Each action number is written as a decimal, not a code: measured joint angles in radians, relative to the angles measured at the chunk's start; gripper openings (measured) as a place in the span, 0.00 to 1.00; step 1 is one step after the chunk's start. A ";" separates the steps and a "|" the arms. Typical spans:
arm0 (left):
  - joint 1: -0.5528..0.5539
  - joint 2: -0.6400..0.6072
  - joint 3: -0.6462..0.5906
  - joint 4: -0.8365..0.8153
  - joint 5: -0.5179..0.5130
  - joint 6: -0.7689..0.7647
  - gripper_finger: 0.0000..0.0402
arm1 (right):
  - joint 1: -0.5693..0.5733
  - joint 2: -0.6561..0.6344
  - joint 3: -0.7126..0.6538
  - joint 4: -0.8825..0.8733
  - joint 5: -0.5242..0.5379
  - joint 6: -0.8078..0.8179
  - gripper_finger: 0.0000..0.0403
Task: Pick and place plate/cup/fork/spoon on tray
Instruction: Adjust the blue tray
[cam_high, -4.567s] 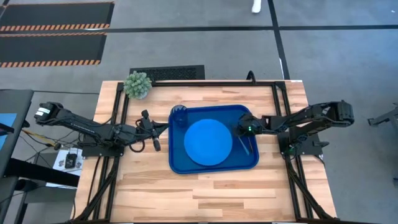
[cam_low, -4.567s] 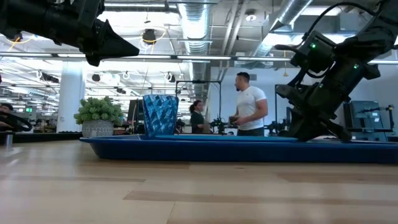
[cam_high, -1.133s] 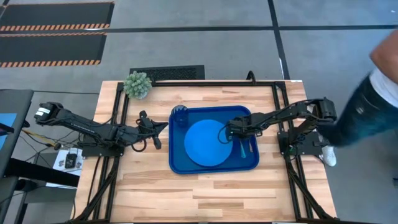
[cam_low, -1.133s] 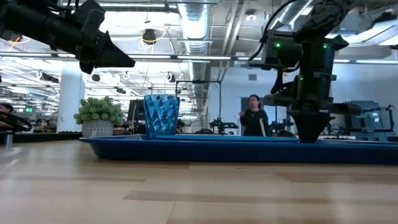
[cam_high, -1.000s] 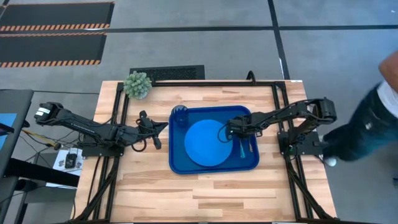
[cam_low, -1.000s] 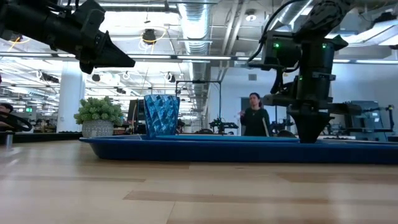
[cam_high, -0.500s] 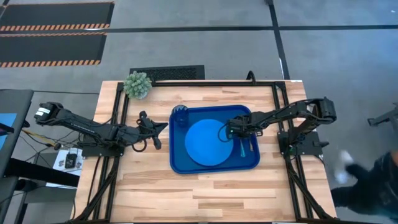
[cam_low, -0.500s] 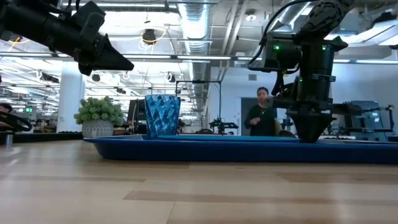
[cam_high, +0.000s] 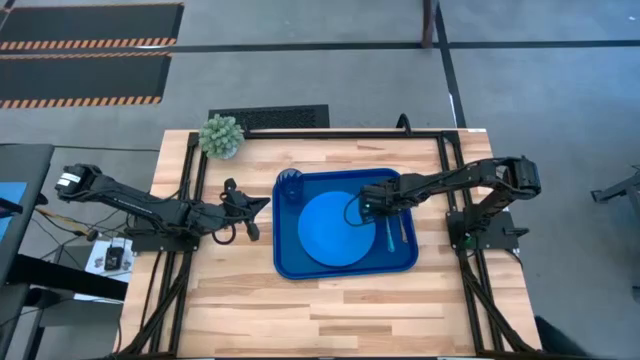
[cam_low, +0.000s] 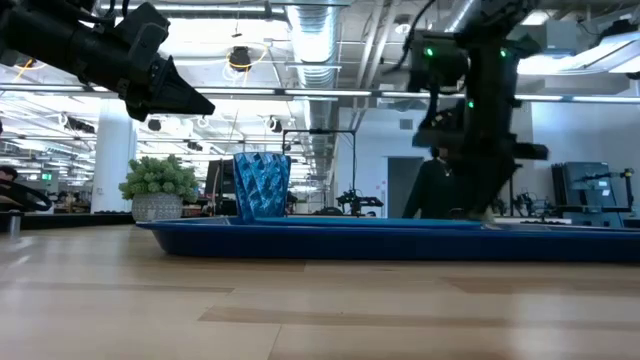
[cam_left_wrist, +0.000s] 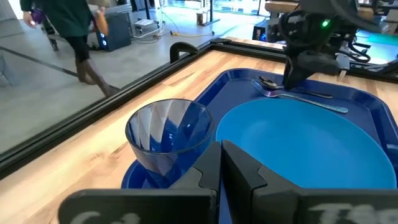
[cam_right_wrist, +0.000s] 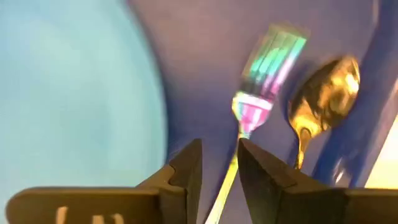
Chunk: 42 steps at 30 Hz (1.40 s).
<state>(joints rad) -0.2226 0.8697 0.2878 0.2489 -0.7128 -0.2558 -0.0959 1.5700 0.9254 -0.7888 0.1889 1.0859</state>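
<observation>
The dark-blue tray (cam_high: 282, 262) lies mid-table. On it rest the light-blue plate (cam_high: 330, 232), the dark-blue cup (cam_high: 290, 183) upright in the far left corner, and the fork (cam_high: 388, 234) and spoon (cam_high: 403, 230) side by side along the right rim. My right gripper (cam_high: 368, 204) hovers over the tray between plate and fork, fingers a narrow gap apart; the right wrist view shows the fork (cam_right_wrist: 268, 68) and spoon (cam_right_wrist: 326, 93) lying below it. My left gripper (cam_high: 256, 205) is shut and empty, raised just left of the tray near the cup (cam_left_wrist: 168, 134).
A green potted plant (cam_high: 221, 135) stands at the table's far left corner. A black frame rail (cam_high: 190, 190) runs along the table's sides. Bare wood lies in front of the tray (cam_high: 340, 310). A person walks in the room beyond (cam_left_wrist: 74, 31).
My right gripper has risen a little and moved toward the plate, away from where it stood low over the tray beside the plate. The fork and spoon stay lying on the tray. A person has walked past the table's right side.
</observation>
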 joint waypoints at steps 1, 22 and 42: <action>0.000 0.000 0.000 0.000 0.000 0.000 0.00 | 0.008 0.000 0.018 -0.026 -0.002 -0.046 0.30; 0.000 0.000 0.000 -0.034 0.027 -0.008 0.00 | 0.251 -0.329 -0.311 -0.188 -0.059 0.126 0.02; 0.000 -0.229 0.000 -0.329 -0.054 -0.151 0.00 | 0.291 -0.294 -0.356 0.075 -0.061 0.117 0.02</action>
<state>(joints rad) -0.2226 0.6402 0.2882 -0.0798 -0.7672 -0.4065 0.1952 1.2762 0.5697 -0.7138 0.1284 1.2029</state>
